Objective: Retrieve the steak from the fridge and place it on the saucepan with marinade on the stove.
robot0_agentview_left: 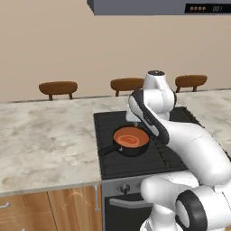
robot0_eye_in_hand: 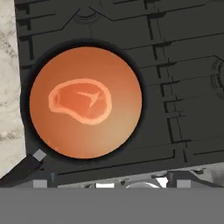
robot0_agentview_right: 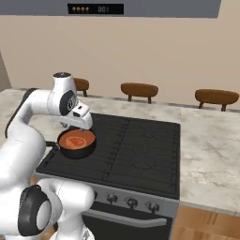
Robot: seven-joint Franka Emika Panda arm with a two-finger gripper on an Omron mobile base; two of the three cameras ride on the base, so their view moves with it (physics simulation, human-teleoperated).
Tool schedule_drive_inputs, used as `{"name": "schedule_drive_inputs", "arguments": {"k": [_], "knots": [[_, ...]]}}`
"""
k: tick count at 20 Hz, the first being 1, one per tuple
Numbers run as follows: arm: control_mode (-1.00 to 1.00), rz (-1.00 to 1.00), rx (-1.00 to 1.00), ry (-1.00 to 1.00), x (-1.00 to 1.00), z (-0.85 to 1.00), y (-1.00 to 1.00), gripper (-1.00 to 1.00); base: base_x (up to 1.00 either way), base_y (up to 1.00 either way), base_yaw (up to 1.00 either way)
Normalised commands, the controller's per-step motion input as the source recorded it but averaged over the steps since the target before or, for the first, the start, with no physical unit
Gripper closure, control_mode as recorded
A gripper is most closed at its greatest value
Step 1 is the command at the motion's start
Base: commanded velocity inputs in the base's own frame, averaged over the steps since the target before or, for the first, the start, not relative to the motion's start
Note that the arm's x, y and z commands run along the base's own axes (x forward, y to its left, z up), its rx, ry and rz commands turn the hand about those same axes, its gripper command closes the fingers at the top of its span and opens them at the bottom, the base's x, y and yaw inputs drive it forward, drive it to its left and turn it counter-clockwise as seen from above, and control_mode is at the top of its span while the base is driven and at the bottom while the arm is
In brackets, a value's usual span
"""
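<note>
The steak [robot0_eye_in_hand: 81,101], a reddish-pink slab with a pale rim, lies flat on the orange-brown marinade [robot0_eye_in_hand: 120,127] inside the black saucepan [robot0_eye_in_hand: 83,42]. The saucepan [robot0_agentview_left: 133,151] sits on the front left of the black stove [robot0_agentview_left: 169,158], its long handle [robot0_agentview_left: 106,150] pointing left. My gripper [robot0_agentview_right: 85,127] hangs just above the pan, open, with nothing between its fingers; its tips sit wide apart at the bottom of the hand view [robot0_eye_in_hand: 111,183]. From the right side the steak [robot0_agentview_right: 76,139] shows in the saucepan [robot0_agentview_right: 77,152]. The fridge is out of view.
Marble counter [robot0_agentview_left: 45,140] runs left of the stove and more counter [robot0_agentview_right: 211,154] lies to its right. Round knobs [robot0_agentview_right: 132,203] line the silver front panel. Three brown stools [robot0_agentview_left: 57,88] stand behind the counter. A hood with a display [robot0_agentview_right: 96,9] hangs overhead.
</note>
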Motion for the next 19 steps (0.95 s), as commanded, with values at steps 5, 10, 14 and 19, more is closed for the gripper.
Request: {"name": "schedule_drive_inputs", "arguments": {"k": [5, 10, 14, 19], "knots": [[-1.0, 0.0, -0.01, -0.11, -0.84, 0.48, -0.14, -1.0, 0.0, 0.0, 0.0], [-1.0, 0.0, 0.02, -0.01, -0.92, 0.43, -0.28, -1.0, 0.0, 0.0, 0.0], [-1.0, 0.1, 0.06, 0.0, -0.97, 0.32, -0.41, -1.0, 0.0, 0.0, 0.0], [-1.0, 0.12, 0.01, 0.01, -1.0, 0.23, -0.1, -1.0, 0.0, 0.0, 0.0]]}}
